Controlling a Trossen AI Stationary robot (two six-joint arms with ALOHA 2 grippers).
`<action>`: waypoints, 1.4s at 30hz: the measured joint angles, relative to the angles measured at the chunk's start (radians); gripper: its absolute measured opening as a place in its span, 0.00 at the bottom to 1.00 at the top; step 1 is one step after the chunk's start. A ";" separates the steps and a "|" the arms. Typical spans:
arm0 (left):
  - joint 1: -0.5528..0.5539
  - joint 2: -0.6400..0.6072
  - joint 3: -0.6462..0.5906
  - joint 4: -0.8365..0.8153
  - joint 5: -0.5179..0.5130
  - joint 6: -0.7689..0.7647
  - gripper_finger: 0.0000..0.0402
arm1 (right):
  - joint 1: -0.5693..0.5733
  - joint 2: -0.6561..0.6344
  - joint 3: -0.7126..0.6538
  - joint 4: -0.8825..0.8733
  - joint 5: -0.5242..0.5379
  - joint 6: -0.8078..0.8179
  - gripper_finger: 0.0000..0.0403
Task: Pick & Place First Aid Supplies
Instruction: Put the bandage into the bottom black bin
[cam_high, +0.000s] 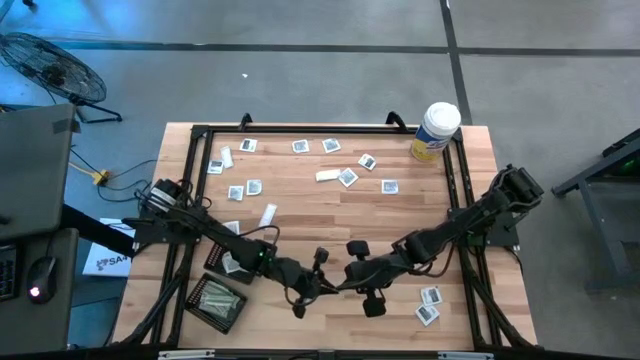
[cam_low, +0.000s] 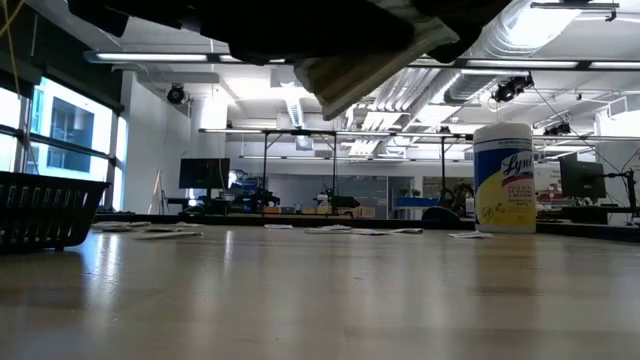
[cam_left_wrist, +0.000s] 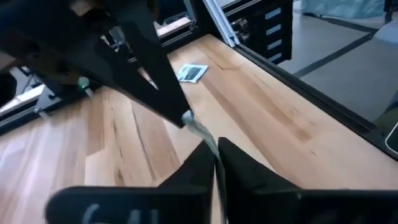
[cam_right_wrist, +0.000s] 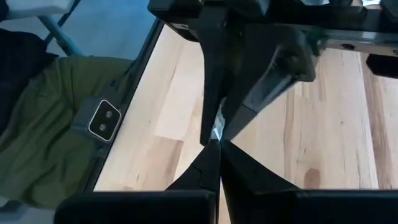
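Both grippers meet above the near middle of the table, tip to tip. My left gripper (cam_high: 318, 284) (cam_left_wrist: 216, 157) and my right gripper (cam_high: 350, 281) (cam_right_wrist: 214, 147) are each shut on the same small white-grey packet (cam_left_wrist: 200, 133) (cam_right_wrist: 216, 129), which spans the short gap between them. In the low view the packet (cam_low: 372, 62) shows pale under the dark arms, well above the tabletop. Many other packets (cam_high: 347, 177) lie flat on the far half of the table, and two more (cam_high: 429, 305) lie near the right front. My left gripper pinches one end of the packet (cam_left_wrist: 211, 148) between its two fingertips, coming level from the table's left. The packet is lifted clear of the table. My right gripper pinches the opposite end of the packet (cam_left_wrist: 188, 119) between its fingertips, coming at a downward slant from the table's right. The packet sits edge-on between the two pairs of tips.
A large white canister with a yellow label (cam_high: 435, 130) (cam_low: 503, 178) stands at the far right corner. Two black mesh trays (cam_high: 218, 303) (cam_high: 232, 262) sit at the near left, one showing in the low view (cam_low: 45, 210). A black frame rail (cam_high: 462, 190) borders the table.
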 joint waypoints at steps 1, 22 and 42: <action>0.000 0.000 0.000 -0.006 0.000 -0.011 0.02 | 0.000 0.000 0.000 -0.001 0.005 -0.004 0.00; -0.262 -0.383 0.053 -1.158 0.048 -0.690 0.00 | 0.042 -0.001 0.000 0.008 0.262 -0.084 0.39; -0.559 -0.422 -0.116 -1.230 0.136 -1.295 0.00 | -0.008 -0.001 0.001 0.000 0.278 -0.079 0.39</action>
